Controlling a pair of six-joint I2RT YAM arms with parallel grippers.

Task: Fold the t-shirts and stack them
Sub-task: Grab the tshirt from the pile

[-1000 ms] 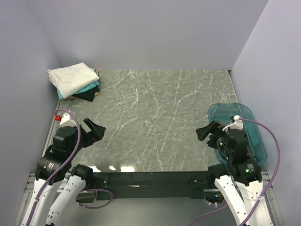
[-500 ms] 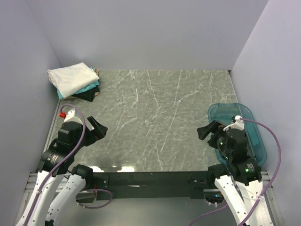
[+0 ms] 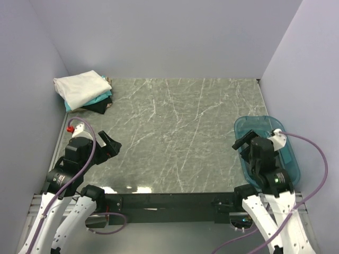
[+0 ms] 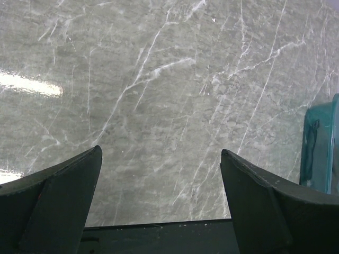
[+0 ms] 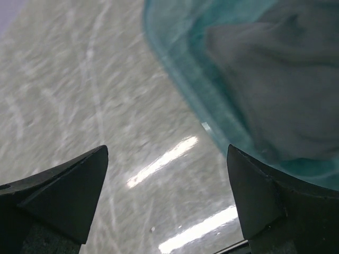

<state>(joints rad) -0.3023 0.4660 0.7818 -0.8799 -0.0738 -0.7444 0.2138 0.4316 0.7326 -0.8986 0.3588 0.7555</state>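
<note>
Now your right pincer, jaws wide and empty, hangs over the blue tub's left rim. The crumpled charcoal-grey t-shirt lies inside, ahead and to its right, with no clear long axis and far nearer this arm. Your left pincer, equally open, hovers over the tabletop, well apart from the folded stack in the far-left corner; since a second ago the right wrist has swung rightward toward the tub.
</note>
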